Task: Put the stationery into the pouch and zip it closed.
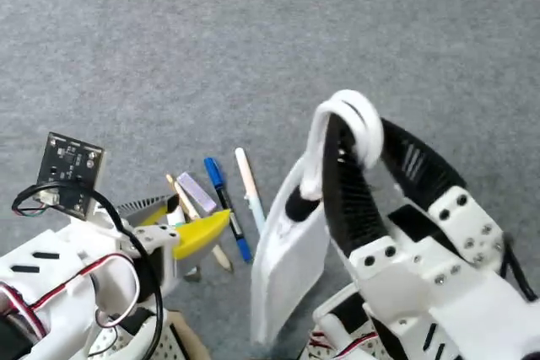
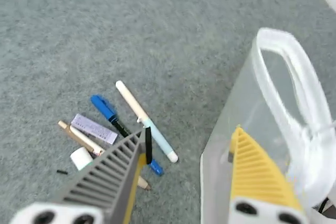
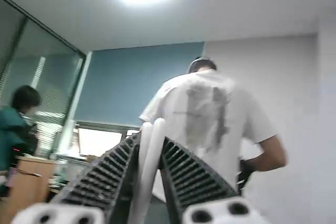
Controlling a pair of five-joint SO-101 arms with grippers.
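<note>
Translucent white pouch (image 1: 291, 259), looped handle (image 1: 354, 120), pens (image 1: 228, 208) lying beside

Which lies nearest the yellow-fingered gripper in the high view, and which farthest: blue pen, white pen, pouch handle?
1. blue pen, at the left gripper's yellow fingertip.
2. white pen, just beyond the blue pen.
3. pouch handle, farthest, clamped in the right gripper.

- My left gripper (image 2: 190, 132) is ribbed yellow on one side and ribbed grey on the other.
- My right gripper (image 3: 151, 139) is ribbed black.
- The pouch (image 1: 291, 250) is translucent white.
- One pen (image 1: 226, 208) is blue and black.
- Another pen (image 1: 250, 187) is white and pale blue.
- The table (image 1: 169, 56) is flecked grey.
</note>
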